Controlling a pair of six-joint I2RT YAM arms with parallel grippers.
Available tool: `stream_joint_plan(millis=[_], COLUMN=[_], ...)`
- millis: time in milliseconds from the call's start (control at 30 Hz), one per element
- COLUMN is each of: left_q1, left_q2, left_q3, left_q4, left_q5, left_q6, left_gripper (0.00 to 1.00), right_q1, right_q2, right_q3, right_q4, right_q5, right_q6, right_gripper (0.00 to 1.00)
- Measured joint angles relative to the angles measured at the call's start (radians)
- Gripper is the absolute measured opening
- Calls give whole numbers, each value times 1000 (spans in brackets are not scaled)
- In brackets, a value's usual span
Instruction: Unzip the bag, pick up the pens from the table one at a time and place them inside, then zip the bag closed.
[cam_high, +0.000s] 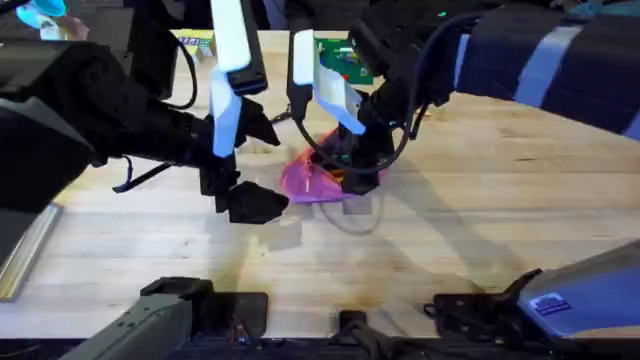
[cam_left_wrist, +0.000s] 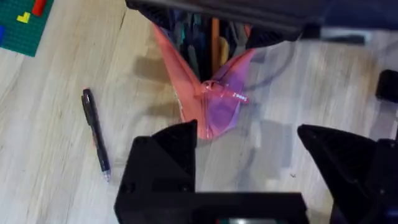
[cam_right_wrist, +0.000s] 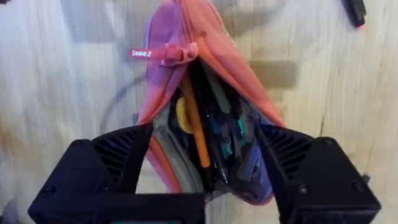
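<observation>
Bag (cam_high: 318, 178) is lying mid-tabletop (cam_high: 500, 220), unzipped, mouth gaping, pens and an orange stick showing inside (cam_right_wrist: 200, 134). Right claw (cam_right_wrist: 205, 180) is straddling the open end, jaws spread wide around the bag's sides; can't tell if they're touching it. Left claw (cam_left_wrist: 249, 168) is hovering open at the bag's 8 o'clock, holding nothing. Black pen (cam_left_wrist: 96, 134) is lying on the tabletop, well apart from the bag.

The pink bag (cam_right_wrist: 205, 74) lies unzipped on the desk (cam_high: 480, 200), pens inside; one black pen (cam_left_wrist: 95, 132) lies beside it.
</observation>
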Motion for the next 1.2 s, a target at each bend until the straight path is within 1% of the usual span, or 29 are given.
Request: stream_joint_plan(millis=[33, 67, 233, 267, 300, 333, 400, 600, 800, 833, 867, 900, 1200], left_q1=[0, 0, 0, 0, 0, 0, 0, 0, 0, 0, 0, 0, 0], left_q2=[0, 0, 0, 0, 0, 0, 0, 0, 0, 0, 0, 0, 0], left_q3=[0, 0, 0, 0, 0, 0, 0, 0, 0, 0, 0, 0, 0], left_q4=[0, 0, 0, 0, 0, 0, 0, 0, 0, 0, 0, 0, 0], left_q5=[0, 0, 0, 0, 0, 0, 0, 0, 0, 0, 0, 0, 0], left_q6=[0, 0, 0, 0, 0, 0, 0, 0, 0, 0, 0, 0, 0], left_gripper=[993, 993, 994, 994, 993, 993, 993, 993, 993, 993, 993, 993, 993], right_q1=[0, 0, 0, 0, -2, -21, -52, -180, -288, -327, -341, -375, -448], right_q2=[-8, -53, -162, -223, -243, -291, -309, -313, -312, -304, -299, -276, -166], right_q3=[0, 0, 0, 0, 0, 0, 0, 0, 0, 0, 0, 0, 0], right_q4=[-1, -3, -3, -3, -3, -2, -1, 5, 77, 115, 128, 155, 227], right_q5=[0, 0, 0, 0, 0, 17, 37, 69, 72, 72, 72, 73, 83], right_q6=[10, 48, 132, 188, 206, 283, 345, 486, 535, 540, 540, 536, 468], right_gripper=[997, 997, 997, 998, 998, 997, 996, 996, 996, 996, 997, 997, 996])
